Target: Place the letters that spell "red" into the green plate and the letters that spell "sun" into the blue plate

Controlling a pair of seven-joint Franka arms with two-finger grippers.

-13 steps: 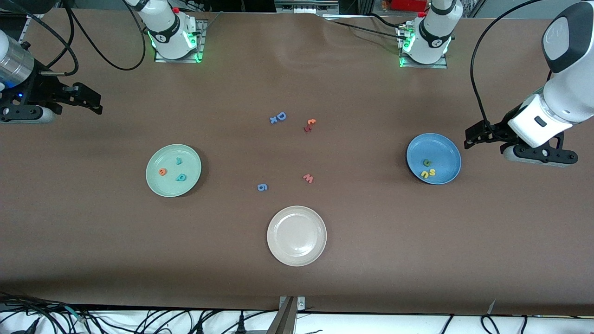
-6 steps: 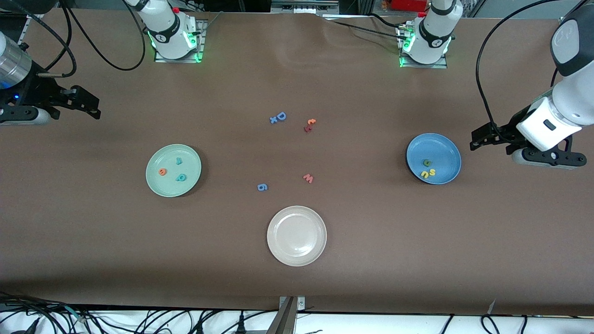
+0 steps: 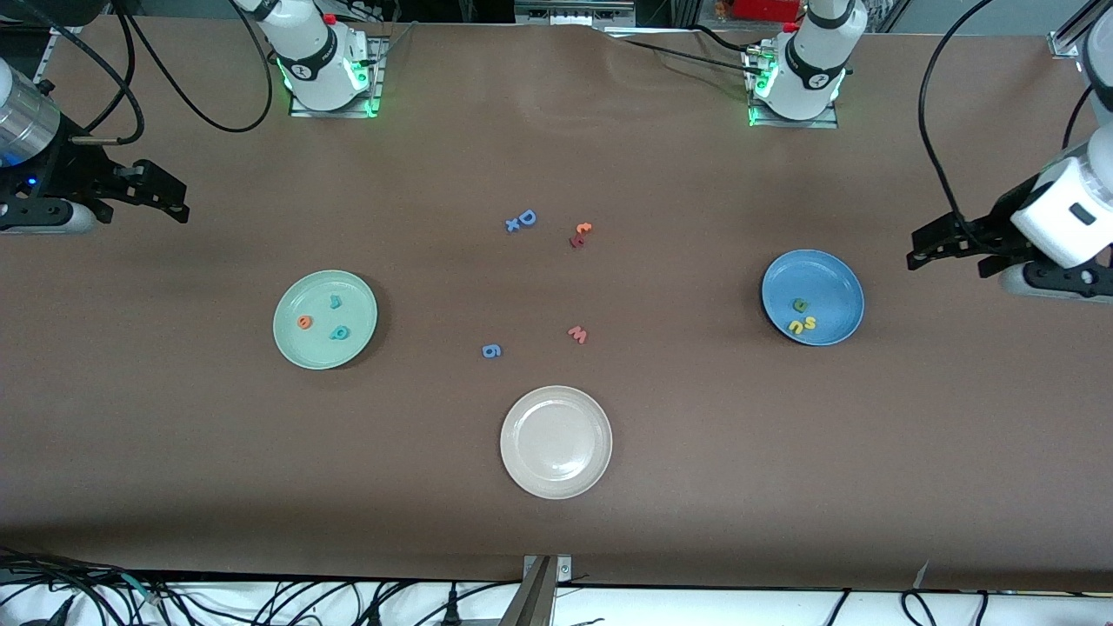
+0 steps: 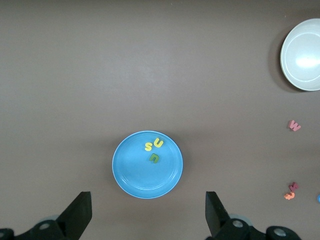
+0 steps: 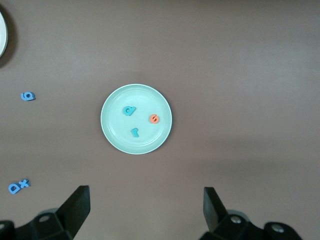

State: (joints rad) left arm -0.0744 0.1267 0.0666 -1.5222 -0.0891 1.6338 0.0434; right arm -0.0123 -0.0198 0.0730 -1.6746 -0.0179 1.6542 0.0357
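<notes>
Front view: only some letters are on plates. Green plate (image 3: 325, 319), toward the right arm's end, holds the orange e (image 3: 303, 322), teal r (image 3: 336, 302) and teal d (image 3: 339, 332), lying apart from one another. Blue plate (image 3: 813, 297), toward the left arm's end, holds the green n (image 3: 799, 305) with yellow u (image 3: 795, 327) and s (image 3: 809, 322) just beside it, nearer the camera. Leftover letters lie mid-table, none in the white plate (image 3: 556, 442). Right gripper (image 3: 165, 196) hangs over bare table at its own end, jaws wide apart, empty. Left gripper (image 3: 935, 248) likewise over its end, spread wide, holding nothing. Both read as clear, the right parked, the left still drawing back.
</notes>
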